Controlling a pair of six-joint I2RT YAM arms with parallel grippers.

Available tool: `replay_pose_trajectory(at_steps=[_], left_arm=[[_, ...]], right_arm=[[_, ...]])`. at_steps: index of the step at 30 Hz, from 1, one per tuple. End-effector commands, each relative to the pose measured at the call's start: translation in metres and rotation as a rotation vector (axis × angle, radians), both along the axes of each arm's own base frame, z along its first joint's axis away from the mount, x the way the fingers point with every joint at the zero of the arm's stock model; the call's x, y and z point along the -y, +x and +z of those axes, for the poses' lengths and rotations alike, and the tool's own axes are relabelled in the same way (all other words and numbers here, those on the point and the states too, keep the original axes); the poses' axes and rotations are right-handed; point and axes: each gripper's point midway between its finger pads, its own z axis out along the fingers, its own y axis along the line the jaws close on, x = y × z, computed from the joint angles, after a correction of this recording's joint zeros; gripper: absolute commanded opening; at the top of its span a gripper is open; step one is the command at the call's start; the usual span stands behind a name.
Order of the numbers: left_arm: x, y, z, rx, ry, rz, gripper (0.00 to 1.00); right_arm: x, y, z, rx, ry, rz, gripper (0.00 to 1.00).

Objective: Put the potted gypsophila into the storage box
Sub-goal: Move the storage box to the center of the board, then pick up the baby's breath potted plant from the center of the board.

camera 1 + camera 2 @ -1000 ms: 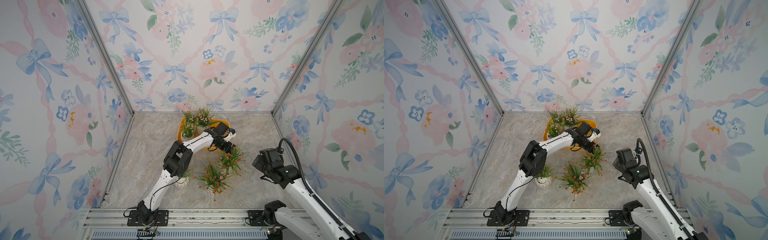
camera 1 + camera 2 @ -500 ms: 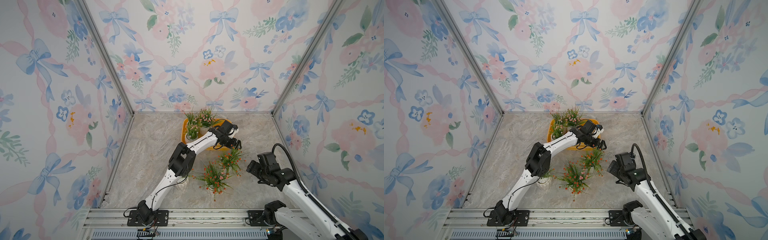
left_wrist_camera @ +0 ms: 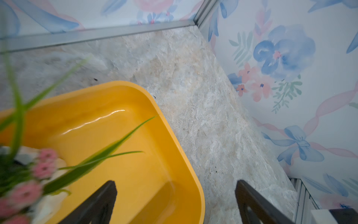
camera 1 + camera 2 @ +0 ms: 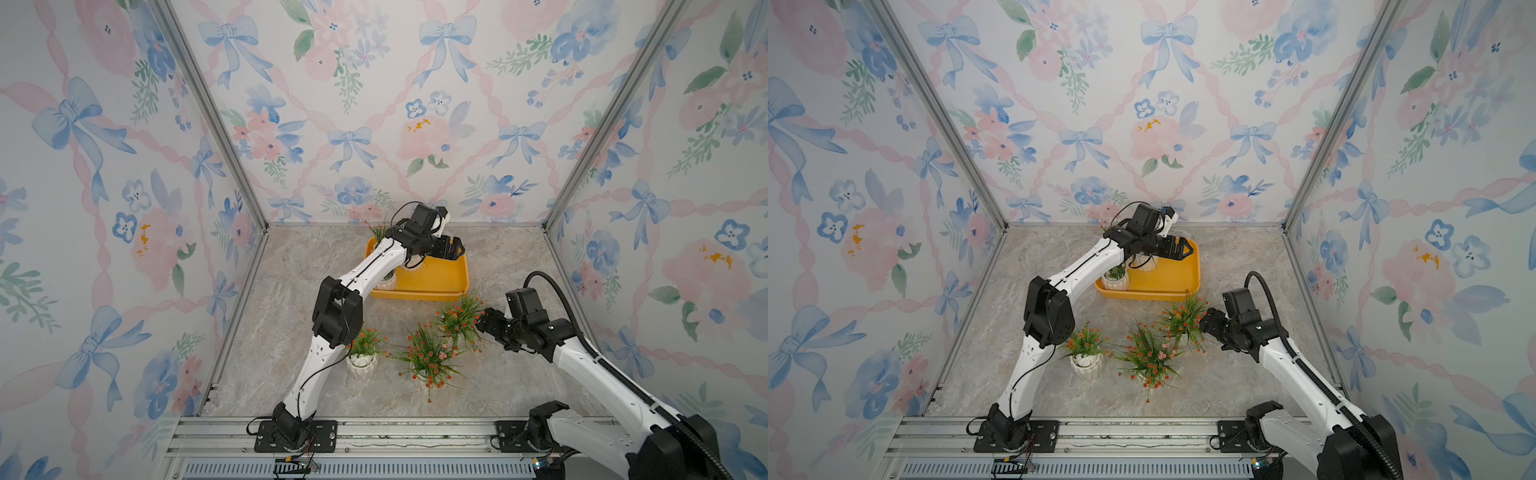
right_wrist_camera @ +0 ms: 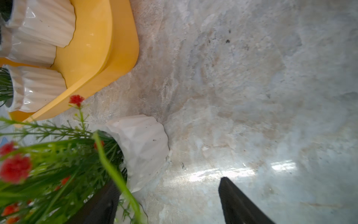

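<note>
We saw the left gripper hanging over the far corner of the yellow box, its jaws spread wide and empty. In the left wrist view one finger was over the box floor. The other was past the rim, above the stone-patterned surface, and pink flowers showed close by.

The right wrist view showed three boxed pots, white and ribbed, crowded together at one end of the box.

Three more plants stood on the surface in front of the box: a first plant beside the left arm, a middle plant, and a third plant nearest the box.

The right gripper was at the third plant's sprigs, jaws wide apart and gripping nothing. Its white pot sat upright just ahead of the fingers, close to one and well clear of the other.
</note>
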Motion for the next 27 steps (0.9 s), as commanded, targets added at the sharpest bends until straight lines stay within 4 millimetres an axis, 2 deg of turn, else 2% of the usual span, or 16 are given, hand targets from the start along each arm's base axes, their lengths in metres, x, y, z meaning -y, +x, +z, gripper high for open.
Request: replay_pose_trajectory(at_steps=[1,3,7,11,15,21,27], left_arm=[[-0.021,0.003,0.024,0.035,0.000,0.035,0.98],[-0.037,0.009,0.030,0.057,0.016,0.068,0.98],[-0.059,0.013,0.024,0.064,0.061,0.110,0.98],[-0.074,0.015,0.019,0.064,0.094,0.141,0.98],[-0.082,0.021,0.026,0.081,0.093,0.153,0.98],[-0.094,0.029,0.034,0.095,0.087,0.178,0.98],[-0.095,0.024,0.052,0.131,0.076,0.170,0.98]], right_arm=[[-0.017,0.009,-0.002,-0.024,0.013,0.061,0.77],[-0.020,0.012,-0.006,-0.037,0.008,0.071,0.75],[-0.027,0.014,-0.012,-0.058,0.021,0.108,0.73],[-0.035,0.008,-0.026,-0.113,0.022,0.153,0.68],[-0.042,0.000,-0.038,-0.151,-0.007,0.193,0.64],[-0.049,0.005,-0.047,-0.170,-0.029,0.185,0.59],[-0.054,0.010,-0.053,-0.190,-0.046,0.162,0.42]])
